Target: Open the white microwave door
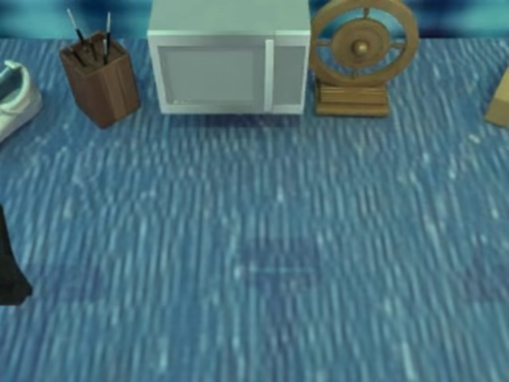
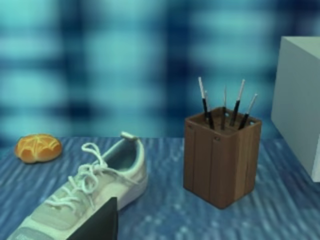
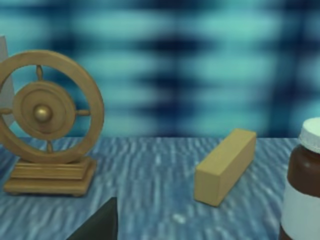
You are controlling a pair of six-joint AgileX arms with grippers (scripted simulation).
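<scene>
One white microwave door, shut; unlettered.

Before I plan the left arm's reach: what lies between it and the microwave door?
Top view: bare blue table lies between the left arm and the white microwave door; the pen holder stands beside that path.

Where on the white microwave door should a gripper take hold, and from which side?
Probably the white microwave door is best taken at its right vertical edge, beside the control panel strip, coming in from the open table in front. The door sits shut and flush; a vertical bar handle shows at its right edge, and the pen holder crowds its left.
</scene>
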